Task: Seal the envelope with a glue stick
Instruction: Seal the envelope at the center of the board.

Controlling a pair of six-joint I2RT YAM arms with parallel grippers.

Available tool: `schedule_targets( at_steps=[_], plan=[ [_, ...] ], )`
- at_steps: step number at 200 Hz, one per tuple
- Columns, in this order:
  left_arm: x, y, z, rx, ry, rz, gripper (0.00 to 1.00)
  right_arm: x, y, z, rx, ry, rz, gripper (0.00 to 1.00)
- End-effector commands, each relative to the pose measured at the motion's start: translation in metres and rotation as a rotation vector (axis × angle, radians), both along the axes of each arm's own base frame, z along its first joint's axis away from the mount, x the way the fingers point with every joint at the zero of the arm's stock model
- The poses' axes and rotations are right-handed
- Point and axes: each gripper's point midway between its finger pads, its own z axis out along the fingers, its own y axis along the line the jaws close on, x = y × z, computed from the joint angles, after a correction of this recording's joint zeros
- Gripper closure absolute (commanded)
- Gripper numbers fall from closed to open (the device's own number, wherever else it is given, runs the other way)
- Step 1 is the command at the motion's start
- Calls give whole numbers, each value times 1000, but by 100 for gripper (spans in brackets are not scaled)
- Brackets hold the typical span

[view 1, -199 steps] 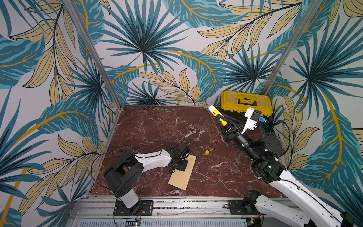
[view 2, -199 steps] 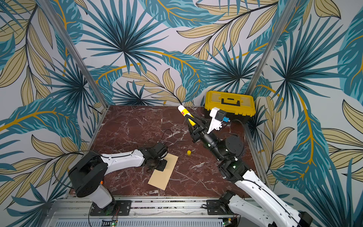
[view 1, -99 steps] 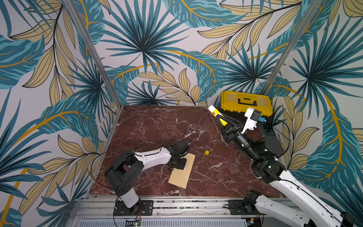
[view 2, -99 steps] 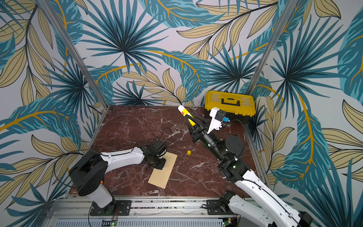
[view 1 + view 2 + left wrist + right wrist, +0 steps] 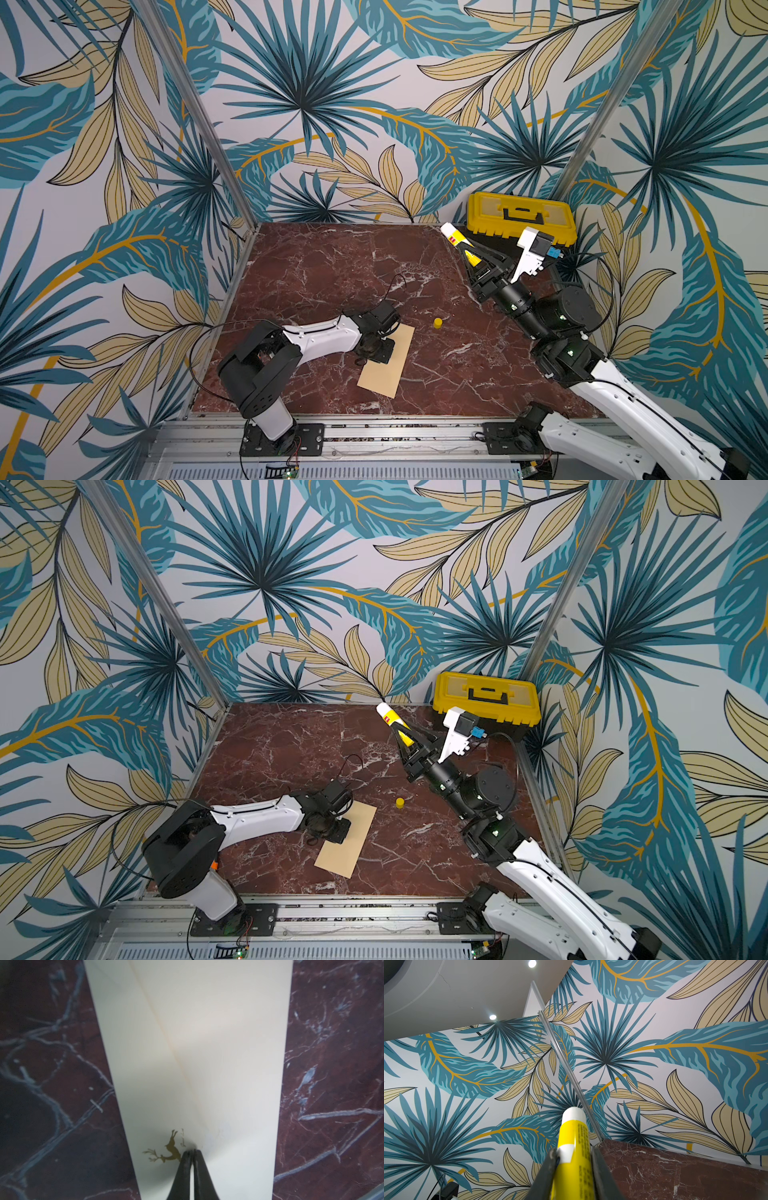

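Note:
The tan envelope (image 5: 390, 368) (image 5: 349, 843) lies flat on the marble table, its flap side up in the left wrist view (image 5: 207, 1053), with a small dark deer mark. My left gripper (image 5: 192, 1150) (image 5: 376, 351) (image 5: 332, 829) is shut with nothing between its fingers. Its tips rest on the envelope beside the mark. My right gripper (image 5: 574, 1153) (image 5: 478, 259) (image 5: 409, 739) is raised at the back right, shut on the yellow glue stick (image 5: 574, 1136) (image 5: 459, 245) (image 5: 395, 725). The stick's uncapped white tip points up towards the back wall.
A small yellow cap (image 5: 437, 323) (image 5: 400, 802) stands on the table to the right of the envelope. A yellow-lidded toolbox (image 5: 521, 218) (image 5: 486, 698) sits in the back right corner behind the right arm. Patterned walls close in three sides.
The left gripper has shifted slightly over the envelope. The envelope has slid slightly towards the back; the cap and the right arm with the glue stick have stayed put.

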Motion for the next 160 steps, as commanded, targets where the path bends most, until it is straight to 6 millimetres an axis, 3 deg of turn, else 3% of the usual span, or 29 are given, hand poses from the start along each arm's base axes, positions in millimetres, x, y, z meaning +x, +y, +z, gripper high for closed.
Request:
schedule_targets(
  at_steps=[1, 58, 160],
  plan=[
    [-21, 19, -43, 78, 82, 12, 92, -4, -2, 0, -2, -12, -1, 100],
    [-19, 24, -38, 101, 66, 9, 91, -2, -1, -2, 1, -6, -1, 100],
    [14, -1, 49, -6, -95, -8, 83, -3, -5, -3, -2, -7, -14, 100]
  ],
)
